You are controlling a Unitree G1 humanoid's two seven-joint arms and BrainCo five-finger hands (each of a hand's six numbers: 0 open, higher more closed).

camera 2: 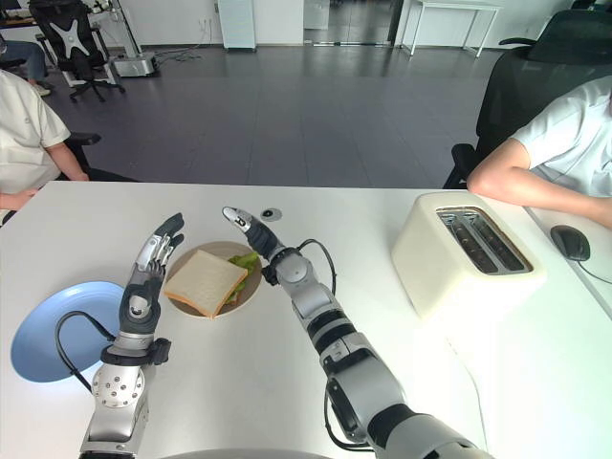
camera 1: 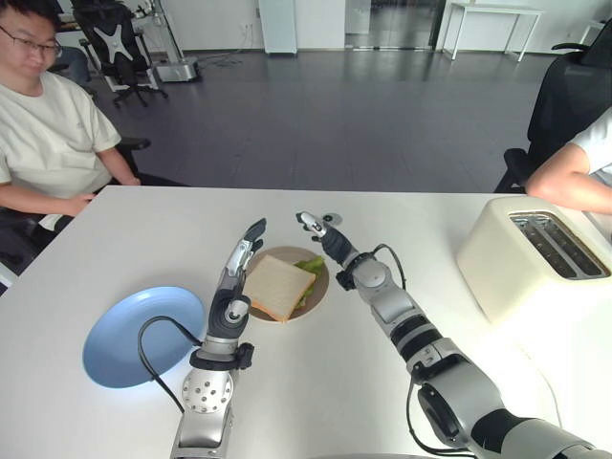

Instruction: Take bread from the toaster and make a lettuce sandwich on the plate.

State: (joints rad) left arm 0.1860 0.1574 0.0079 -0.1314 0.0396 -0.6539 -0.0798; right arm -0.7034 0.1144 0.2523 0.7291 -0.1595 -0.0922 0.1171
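A slice of white bread (camera 1: 278, 286) lies on top of green lettuce (camera 1: 311, 264) on a small tan plate (camera 1: 320, 288) in the middle of the table. My left hand (camera 1: 237, 271) stands just left of the plate, fingers straight and open, holding nothing. My right hand (camera 1: 320, 234) is at the plate's far right rim, fingers stretched out and open, also holding nothing. The cream toaster (camera 1: 532, 256) sits at the right of the table; its two slots look dark and no bread sticks out of them.
A blue plate (camera 1: 115, 344) lies at the near left of the table. A small round disc (camera 2: 272, 214) is set in the tabletop behind the tan plate. A computer mouse (camera 2: 570, 242) lies at the far right. People sit at both sides of the table.
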